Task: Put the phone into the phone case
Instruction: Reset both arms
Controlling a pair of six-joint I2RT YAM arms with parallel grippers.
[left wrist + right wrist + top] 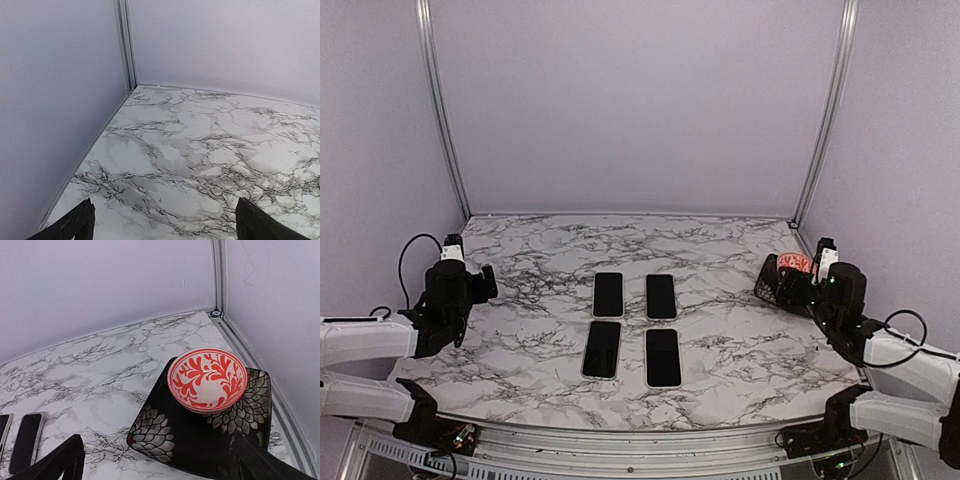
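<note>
Left of the black plate (155, 435), well apart from it on the marble tabletop (520, 250), lie four phones, flat, dark faces up, in two rows of two with narrow gaps between them and none touching. Counted from the plate, the nearer column holds the far-right phone (661, 296) and the near-right phone (663, 357). The column farther from the plate holds the far-left phone (608, 294) and the near-left phone (602, 349). The two in the near row show a pale rim. Which of the four are bare phones, which are cases and whether any phone already sits in a case cannot be told from these views. One plate is in sight, square, black with pale flower prints, lying close to the back right corner of the tabletop. On it stands one bowl (207, 377), white with a red leaf pattern, upright, toward the plate's far side. Two arms are in view. The right hand (160, 462) hovers over the plate's near edge, its two fingers (62, 462) spread wide with nothing between them. The left hand (170, 227) is on the opposite side of the phones from the plate, over bare marble, its two fingers likewise wide apart and holding nothing.
</note>
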